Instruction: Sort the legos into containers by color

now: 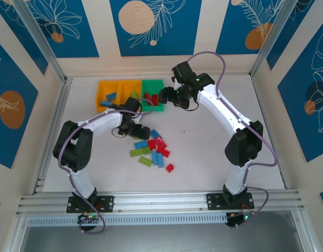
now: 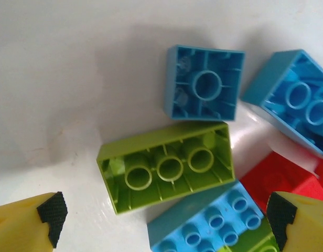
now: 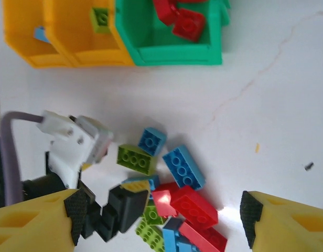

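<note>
Viewed from above: white table (image 1: 219,157) with three small bins in a row at the far side, touching side by side: left orange bin (image 1: 100,97), middle orange bin (image 1: 131,83), green bin (image 1: 152,82) on the right. Near the middle of the table, a loose pile of legos (image 1: 151,149) in red, blue and light green, with a lone red brick (image 1: 169,168) just beside its near-right edge.

Left tool (image 1: 136,129) low over the far-left edge of the pile, between pile and bins. From the left wrist: yellow fingers with black pads (image 2: 51,215) spread wide, gripping nothing. Between and beyond them, an upturned light green brick (image 2: 167,165) with three hollow tubes in view. Just beside its far corner, a small blue brick (image 2: 204,84), also upside down. To the right, a longer blue brick (image 2: 298,100) with its hollow underside in view, a red brick (image 2: 279,176) nearer the camera, and a studs-up blue brick (image 2: 208,220) against the green one's near edge.

Right tool (image 1: 164,96) high above the near-right part of the green bin. From the right wrist: fingers spread wide, empty, looking down on bins and pile. Inside the green bin, red bricks (image 3: 185,23). Inside the middle orange bin, a single light green piece (image 3: 101,17). Inside the left orange bin, a blue piece (image 3: 42,34), partly hidden by the wall
</note>
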Controlling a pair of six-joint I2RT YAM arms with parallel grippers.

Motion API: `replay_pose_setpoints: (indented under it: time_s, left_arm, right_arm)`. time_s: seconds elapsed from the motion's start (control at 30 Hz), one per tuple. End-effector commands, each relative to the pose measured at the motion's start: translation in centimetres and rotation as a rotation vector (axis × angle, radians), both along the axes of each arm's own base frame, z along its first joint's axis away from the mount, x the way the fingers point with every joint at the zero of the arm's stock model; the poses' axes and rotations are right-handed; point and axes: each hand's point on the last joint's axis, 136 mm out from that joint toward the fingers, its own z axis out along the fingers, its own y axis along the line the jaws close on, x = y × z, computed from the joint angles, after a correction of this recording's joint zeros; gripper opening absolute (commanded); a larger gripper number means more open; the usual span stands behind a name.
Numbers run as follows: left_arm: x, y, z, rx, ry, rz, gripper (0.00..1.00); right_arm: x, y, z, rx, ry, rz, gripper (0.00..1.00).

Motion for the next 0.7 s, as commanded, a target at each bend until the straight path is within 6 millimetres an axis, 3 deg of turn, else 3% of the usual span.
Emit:
replay_pose_setpoints:
  time_s: [0.0,0.23,0.4,0.53,0.67]
  left_arm:
    - [0.7,-0.3,-0.1,0.01,0.009,0.022,0.97]
    - [0.2,-0.6,-2.4,0.022,0.078,0.016,0.86]
    - [0.6,-0.4,-1.9,0.027,0.05,0.016,0.67]
    - [1.1,-0.7,0.4,-0.008,-0.01,-0.001,0.56]
    - [2.9,-0.3,5.7,-0.04,-0.143,0.011,0.53]
  right_arm:
    - [-0.2,-0.5,-0.2,-0.006,0.022,-0.033,0.8]
    - [0.2,0.4,-0.7,0.007,0.057,-0.035,0.79]
    - [0.2,0.8,-0.7,0.012,0.062,-0.018,0.79]
    - [0.2,1.0,-0.7,0.016,0.066,-0.005,0.78]
    - [0.1,1.0,-0.5,0.02,0.068,-0.008,0.78]
